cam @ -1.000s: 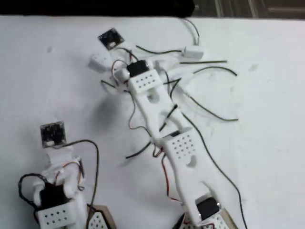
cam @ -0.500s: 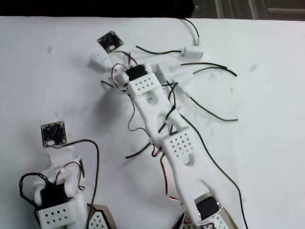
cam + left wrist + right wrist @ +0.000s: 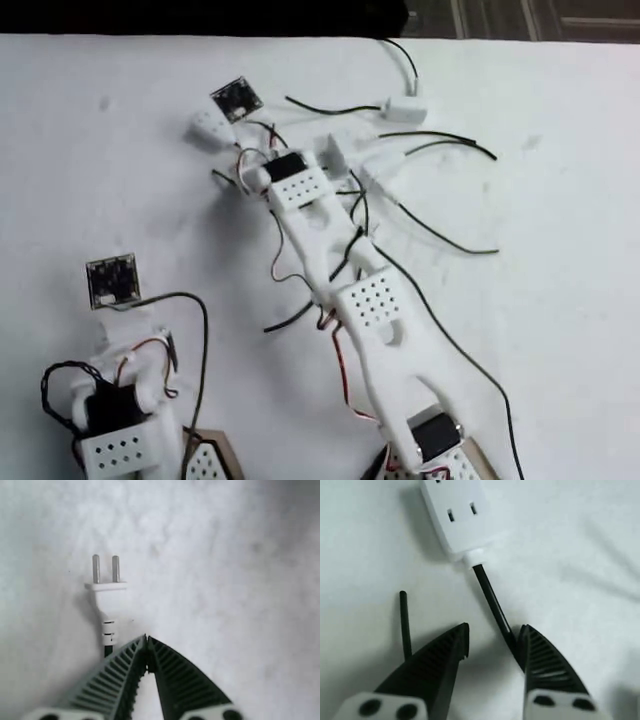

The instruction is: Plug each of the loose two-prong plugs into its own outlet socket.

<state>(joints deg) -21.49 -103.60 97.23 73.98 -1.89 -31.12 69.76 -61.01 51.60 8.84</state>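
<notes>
The right arm (image 3: 330,240) has drawn back slightly from the far edge of the desk (image 3: 560,300), leaving the right hand (image 3: 492,635) half open astride the black cord (image 3: 487,592) behind the outlet socket (image 3: 457,510), gripping nothing. By the near left corner, the left hand (image 3: 146,642) is pinched shut and empty beside a loose plug (image 3: 107,592); one plug is already in a socket near the far edge.

Item 1: white tabletop (image 3: 560,330), matte, with a faint grey smudge (image 3: 104,103) toward its far left corner and another (image 3: 530,142) toward the far right. Item 2: dark strip (image 3: 200,15) running beyond the far edge. Item 3: brown panelling (image 3: 530,18) past the far right corner. Item 4: two wooden boards, one (image 3: 225,452) at the near edge left of centre, one (image 3: 482,460) at the near edge right of centre.
</notes>
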